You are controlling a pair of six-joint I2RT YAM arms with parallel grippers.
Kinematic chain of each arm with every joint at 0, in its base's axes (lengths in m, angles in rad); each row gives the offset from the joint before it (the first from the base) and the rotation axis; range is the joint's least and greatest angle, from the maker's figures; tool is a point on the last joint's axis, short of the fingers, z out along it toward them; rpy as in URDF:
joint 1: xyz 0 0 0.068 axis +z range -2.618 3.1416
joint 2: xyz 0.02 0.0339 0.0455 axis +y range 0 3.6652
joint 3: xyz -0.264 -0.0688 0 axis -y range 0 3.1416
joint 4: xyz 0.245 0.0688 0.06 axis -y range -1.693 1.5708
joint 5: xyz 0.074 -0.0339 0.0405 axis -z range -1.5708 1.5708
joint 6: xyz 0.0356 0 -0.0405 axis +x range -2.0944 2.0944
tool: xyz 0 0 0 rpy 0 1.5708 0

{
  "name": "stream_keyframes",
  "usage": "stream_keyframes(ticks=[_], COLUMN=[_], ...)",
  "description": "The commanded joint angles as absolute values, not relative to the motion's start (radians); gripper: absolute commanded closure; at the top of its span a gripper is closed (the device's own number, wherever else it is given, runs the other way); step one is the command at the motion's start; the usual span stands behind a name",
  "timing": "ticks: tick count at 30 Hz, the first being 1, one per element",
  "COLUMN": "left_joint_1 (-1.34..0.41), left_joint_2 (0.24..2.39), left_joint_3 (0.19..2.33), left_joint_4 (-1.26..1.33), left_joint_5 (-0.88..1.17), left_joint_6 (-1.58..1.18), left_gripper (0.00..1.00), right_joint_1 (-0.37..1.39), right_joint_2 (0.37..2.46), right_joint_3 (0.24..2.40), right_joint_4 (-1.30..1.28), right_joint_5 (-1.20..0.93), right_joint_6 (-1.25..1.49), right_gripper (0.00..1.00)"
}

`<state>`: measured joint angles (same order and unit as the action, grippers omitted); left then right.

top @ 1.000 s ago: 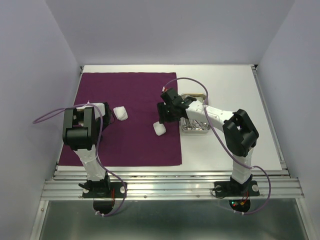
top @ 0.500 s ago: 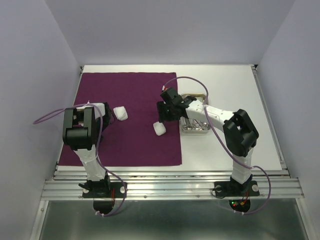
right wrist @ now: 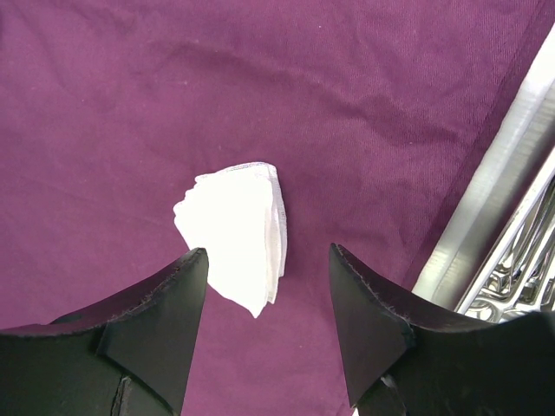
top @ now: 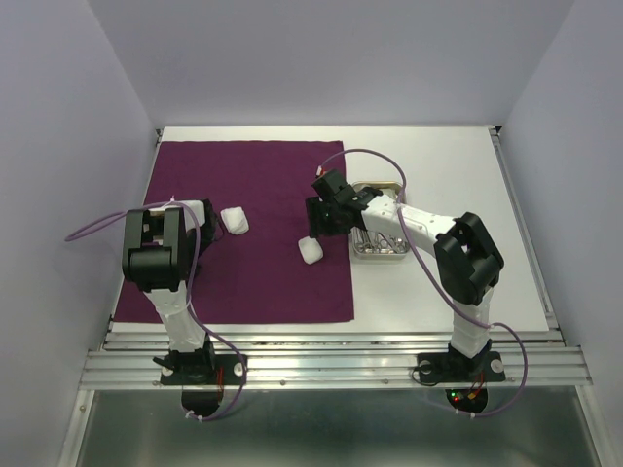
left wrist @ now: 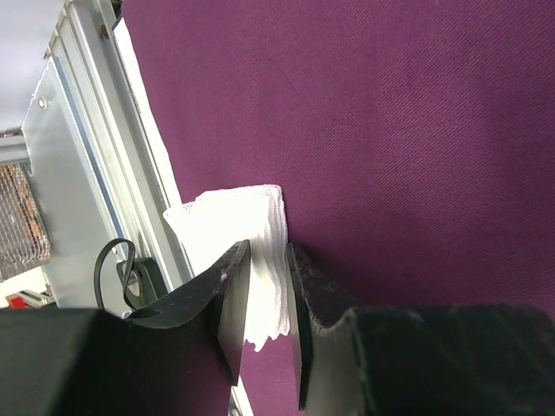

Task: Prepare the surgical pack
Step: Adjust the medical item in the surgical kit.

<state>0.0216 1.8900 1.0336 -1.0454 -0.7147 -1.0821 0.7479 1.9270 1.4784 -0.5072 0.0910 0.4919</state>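
Left claw (left wrist: pixel 267 251) pinched nearly closed on a gauze pad (left wrist: pixel 227 212) over the purple drape (left wrist: pixel 390 130), right claw (right wrist: pixel 265 253) spread wide, second gauze pad (right wrist: pixel 232 232) on the drape between its fingers, steel tray (right wrist: pixel 512 260) beside it.

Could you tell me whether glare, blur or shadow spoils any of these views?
Top external: even light, soft shadows, all sharp. Left wrist: the left end effector is dark, its pinched gauze pad bright, the purple drape weave crisp. Right wrist: the steel tray glints at the edge; the right end effector is near-black.
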Motion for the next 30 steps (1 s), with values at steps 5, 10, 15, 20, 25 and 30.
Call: stream_keyframes(ticks=[5,10,15,20,25,30], left_joint_1=[0.025,0.025,0.025,0.021,0.011,-0.033], left_joint_2=[1.92,1.939,1.928,1.916,1.901,1.853], left_joint_3=[1.028,1.029,1.031,1.031,1.034,1.046], left_joint_4=[-1.068,-1.065,-1.065,-1.072,-1.072,-1.083], left_joint_5=[-0.735,-0.735,-0.736,-0.735,-0.735,-0.732], left_joint_6=[-1.098,-1.094,-1.092,-1.1,-1.095,-1.088], left_gripper=[0.64,0.64,0.66,1.0,1.0,1.0], right_joint_1=[0.758,0.758,0.758,0.758,0.758,0.758], right_joint_2=[1.925,1.922,1.911,1.905,1.907,1.917], right_joint_3=[1.497,1.491,1.474,1.462,1.459,1.453], right_joint_4=[-0.468,-0.46,-0.454,-0.453,-0.451,-0.451], right_joint_5=[0.117,0.118,0.121,0.127,0.135,0.164], right_joint_6=[0.509,0.517,0.518,0.518,0.518,0.514], right_gripper=[0.37,0.37,0.36,0.36,0.36,0.36])
